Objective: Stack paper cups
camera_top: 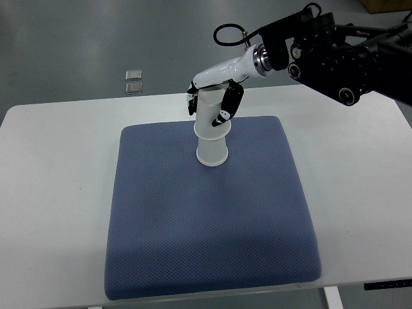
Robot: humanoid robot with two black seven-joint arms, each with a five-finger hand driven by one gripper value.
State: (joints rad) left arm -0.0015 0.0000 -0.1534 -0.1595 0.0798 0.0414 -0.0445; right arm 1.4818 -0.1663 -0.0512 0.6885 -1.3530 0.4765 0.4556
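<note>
- The white tabletop is cut off at the picture's bottom and right edges, so its near corners are out of frame; only the far left corner shows whole.
- A blue-grey textured square mat covers the table's middle, its near edge just inside the table's near edge.
- The stack of white paper cups stands on the mat beside its far edge, about midway along that edge, rims down. It seems to be two cups, one seated over the other, though white on white makes the seam hard to read.
- The lower cup's wide rim rests on the mat; the stack leans slightly toward the far edge.
- The right hand, white shell with black fingers, comes in on a black arm from the upper right and is closed around the upper cup.
- One black finger lies down the cup's right side, others curl at its left; the cup's top shows in large part below the palm.
- The thumb cannot be made out.
- Two small silvery square pieces lie on the grey floor beyond the table's far edge, too small to identify.
</note>
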